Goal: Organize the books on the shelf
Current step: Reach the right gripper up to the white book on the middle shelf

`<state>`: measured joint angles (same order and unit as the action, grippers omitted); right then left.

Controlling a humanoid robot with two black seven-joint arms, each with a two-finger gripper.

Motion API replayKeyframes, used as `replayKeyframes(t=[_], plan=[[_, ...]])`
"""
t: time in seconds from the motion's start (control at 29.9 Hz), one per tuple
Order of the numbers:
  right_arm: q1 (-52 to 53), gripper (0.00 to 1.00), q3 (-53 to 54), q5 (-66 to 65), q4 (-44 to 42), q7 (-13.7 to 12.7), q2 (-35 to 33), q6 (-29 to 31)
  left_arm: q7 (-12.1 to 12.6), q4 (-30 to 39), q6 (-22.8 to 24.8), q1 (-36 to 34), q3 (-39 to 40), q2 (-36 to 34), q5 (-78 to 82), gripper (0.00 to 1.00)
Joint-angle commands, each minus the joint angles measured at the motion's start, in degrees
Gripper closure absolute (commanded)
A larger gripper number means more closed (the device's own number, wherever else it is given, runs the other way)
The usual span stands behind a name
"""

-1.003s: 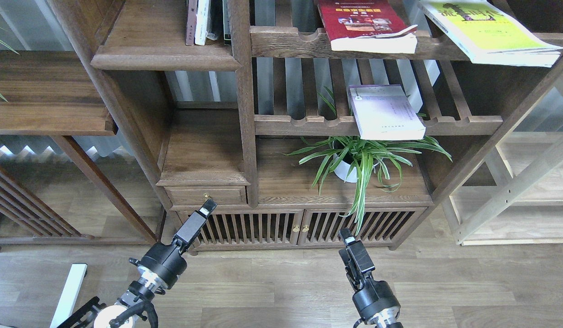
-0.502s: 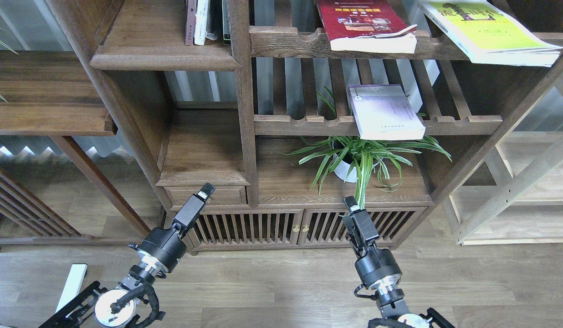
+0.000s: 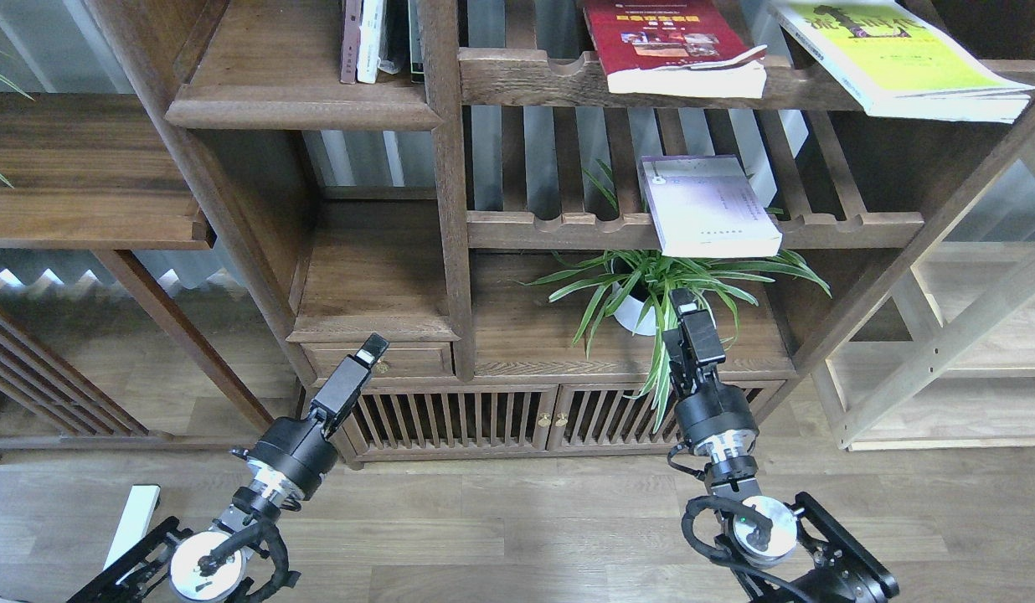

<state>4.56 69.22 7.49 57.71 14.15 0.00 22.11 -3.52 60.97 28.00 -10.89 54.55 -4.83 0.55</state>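
Left tool: low, in front of small drawer; fingers together, nothing betw them; well apart from all 3 books.
Right tool: up among leaves of potted plant, seen end-on + dark; can't tell if wide or narrow.
Lavender book: flat on lower slatted rack, front edge overhanging rail; just above right tool, not touching.
Red book: on upper slatted rack, hanging over front; well above right tool, slightly left.
Yellow-green book: same upper rack, far right, tilted, corner sticking out; high + right of right tool.
Shelf: solid dark board, upper left, rounded lip; none of the 3 on it, only upright volumes at back. Well above left tool.
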Motion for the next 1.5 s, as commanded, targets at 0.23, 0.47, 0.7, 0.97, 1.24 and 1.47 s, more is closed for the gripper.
replayKeyframes(t=[0.23, 0.47, 0.7, 0.97, 1.24, 1.47], plan=[[7.03, 0.0, 1.36, 1.39, -8.92, 0.79, 0.0, -0.4, -0.09, 0.03, 0.0, 0.0, 0.82, -1.05, -0.9, 0.0], [12.04, 0.0, 1.44, 1.39, -12.09, 0.7, 0.0, -0.57, -0.09, 0.03, 0.0, 0.0, 0.82, -2.55, -2.74, 0.0], [16.35, 0.0, 1.53, 1.47, -16.13, 0.79, 0.0, -0.57, -0.09, -0.06, 0.0, -0.09, 0.82, -3.08, -3.97, 0.0], [19.17, 0.0, 3.37, 1.47, -20.0, 0.87, 0.0, -0.66, -0.09, 0.2, 0.0, -0.09, 1.0, -3.52, -3.98, 0.0], [20.48, 0.0, 4.52, 1.47, -20.88, 0.87, 0.0, -4.35, -0.09, 0.29, 0.0, 0.0, 1.26, -4.13, -4.06, 0.0], [21.54, 0.0, 4.52, 1.47, -21.23, 0.87, 0.0, -6.46, -0.18, 0.29, 0.0, 0.0, 1.26, -4.31, -4.06, 0.0]])
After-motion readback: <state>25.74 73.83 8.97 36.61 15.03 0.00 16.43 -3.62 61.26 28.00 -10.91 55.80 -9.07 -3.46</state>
